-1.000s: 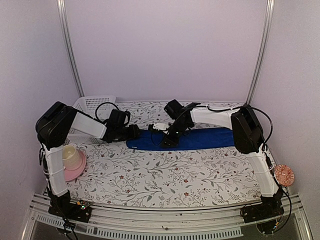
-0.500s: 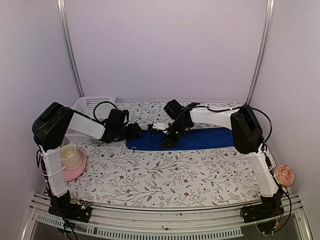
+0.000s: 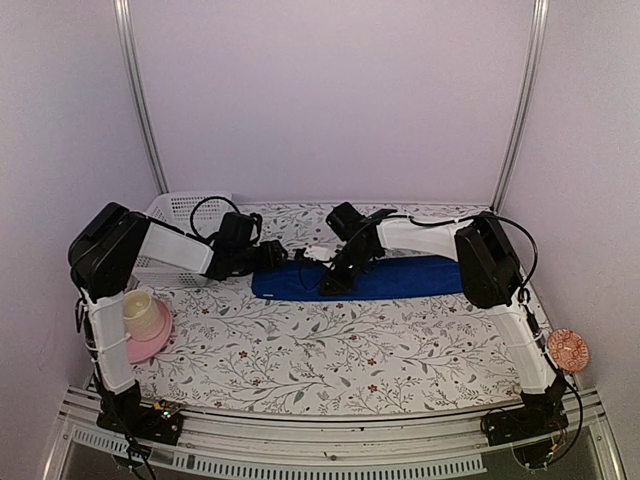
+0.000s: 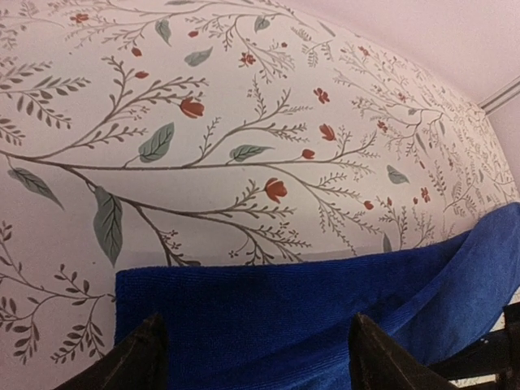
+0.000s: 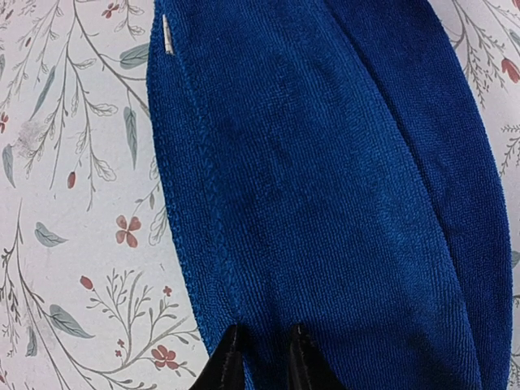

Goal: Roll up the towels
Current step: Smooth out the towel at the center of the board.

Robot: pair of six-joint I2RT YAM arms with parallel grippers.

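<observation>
A long royal-blue towel, folded lengthwise, lies flat across the back of the flowered table. My left gripper hovers at its left end and is open. In the left wrist view its fingertips stand wide apart over the towel's end, touching nothing I can see. My right gripper points down onto the towel a little right of that end. In the right wrist view the right gripper has its tips close together, closing on the blue cloth near its stitched hem.
A white mesh basket stands at the back left behind the left arm. A pink bowl holding a cream cup sits at the left edge. A round orange patterned thing sits by the right arm's lower link.
My left gripper opened wider and rose a little above the towel's left end. The right gripper's fingers drew closer together on the cloth. The towel lies as before.
</observation>
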